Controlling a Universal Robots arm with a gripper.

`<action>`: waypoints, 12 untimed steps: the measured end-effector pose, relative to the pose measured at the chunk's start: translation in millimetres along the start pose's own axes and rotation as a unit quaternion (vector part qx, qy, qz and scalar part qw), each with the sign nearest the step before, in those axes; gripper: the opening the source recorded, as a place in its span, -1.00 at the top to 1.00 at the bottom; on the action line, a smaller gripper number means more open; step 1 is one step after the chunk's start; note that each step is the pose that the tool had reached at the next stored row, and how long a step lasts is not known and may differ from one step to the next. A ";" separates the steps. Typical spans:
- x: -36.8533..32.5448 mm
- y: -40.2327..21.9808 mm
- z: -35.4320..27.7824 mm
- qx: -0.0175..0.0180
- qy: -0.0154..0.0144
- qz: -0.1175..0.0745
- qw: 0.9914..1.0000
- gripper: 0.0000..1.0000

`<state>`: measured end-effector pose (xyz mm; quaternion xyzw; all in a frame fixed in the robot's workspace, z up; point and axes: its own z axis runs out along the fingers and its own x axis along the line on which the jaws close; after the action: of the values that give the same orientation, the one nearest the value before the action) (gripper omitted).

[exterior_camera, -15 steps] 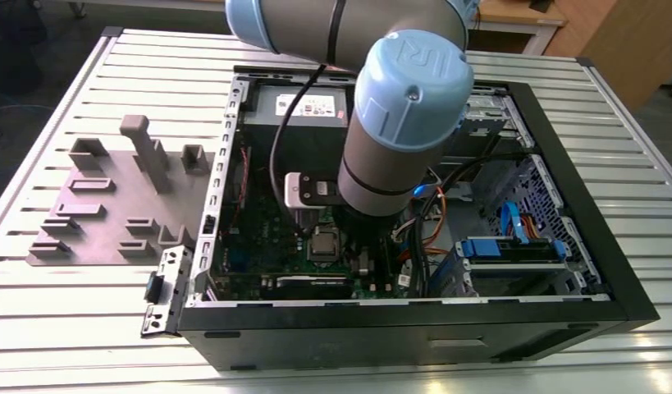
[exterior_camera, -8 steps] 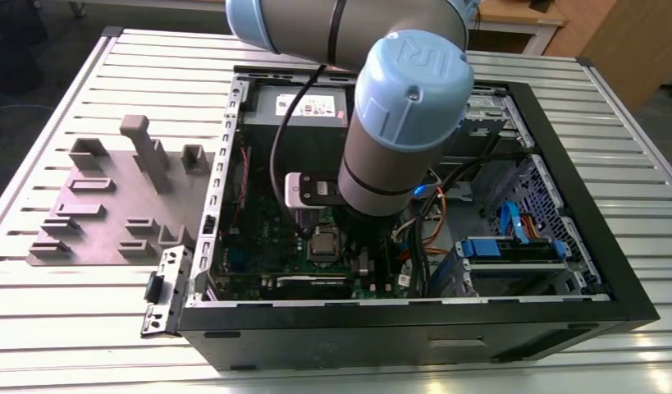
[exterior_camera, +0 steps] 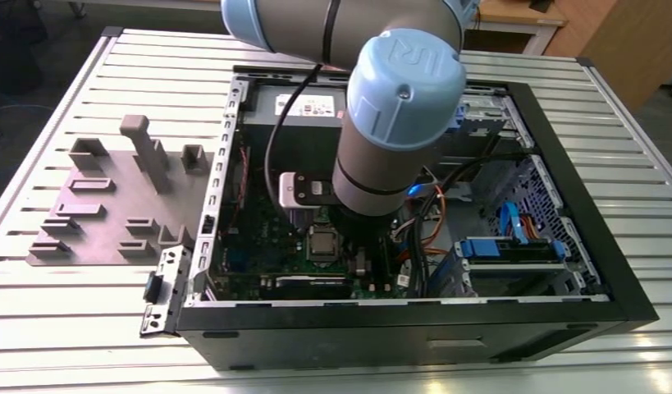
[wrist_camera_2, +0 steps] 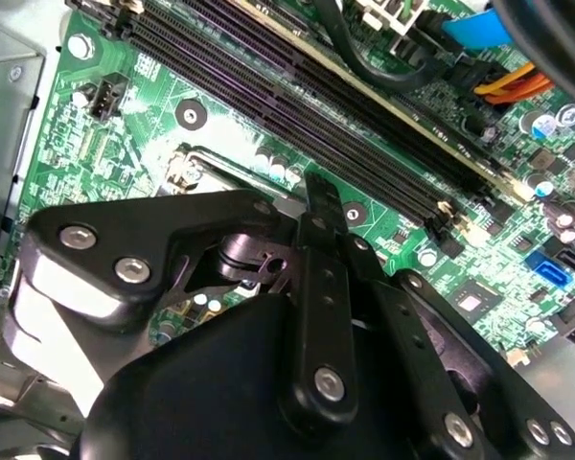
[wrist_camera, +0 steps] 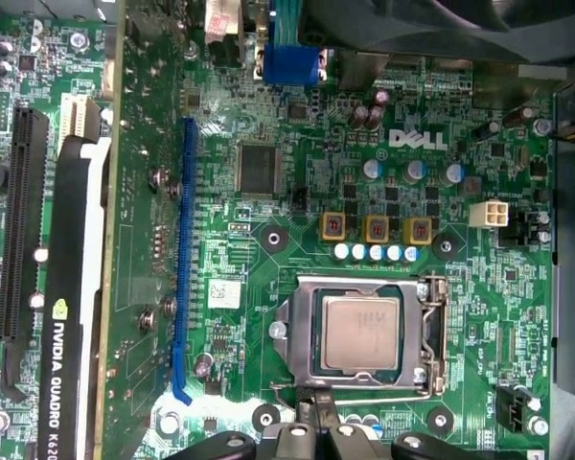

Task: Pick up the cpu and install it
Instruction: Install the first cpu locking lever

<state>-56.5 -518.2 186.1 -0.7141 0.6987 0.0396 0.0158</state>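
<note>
A: Starting with the exterior view, what lies under the arm [exterior_camera: 396, 131]?

B: An open black computer case [exterior_camera: 555, 316] rests on a slatted metal table [exterior_camera: 84, 328]. The arm reaches down into it, over the green motherboard [exterior_camera: 281, 246]. On the exterior view's left, a grey plate with holder blocks [exterior_camera: 95, 205] sits beside the case. A wooden desk [exterior_camera: 522, 20] stands behind the table.

A: And the second wrist view?

B: The gripper [wrist_camera_2: 318, 206] hangs close above the board, its black fingers [wrist_camera_2: 321, 287] drawn together to a narrow point with nothing between them. Long dark memory slots [wrist_camera_2: 297, 105] run aslant past it.

A: Where is the cpu?

B: In the first wrist view the cpu [wrist_camera: 360, 333] lies flat in its socket, silvery top up. It is square, so no long axis; its edges run parallel to the metal frame [wrist_camera: 431, 335] around it. The fingertips sit just beside the socket's edge, apart from the chip. A blue slot [wrist_camera: 183, 259] and a black graphics card [wrist_camera: 72, 316] lie well off to the side.
</note>
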 end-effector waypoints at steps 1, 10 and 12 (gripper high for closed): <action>0.0 1.7 0.1 0.000 0.000 0.000 1.000 0.79; -0.9 2.3 -10.2 -0.001 0.000 0.001 1.000 0.79; -1.0 2.1 -11.5 -0.002 0.000 0.002 1.000 0.79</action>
<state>-58.2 -518.2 197.8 -0.7131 0.6997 0.0409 0.0145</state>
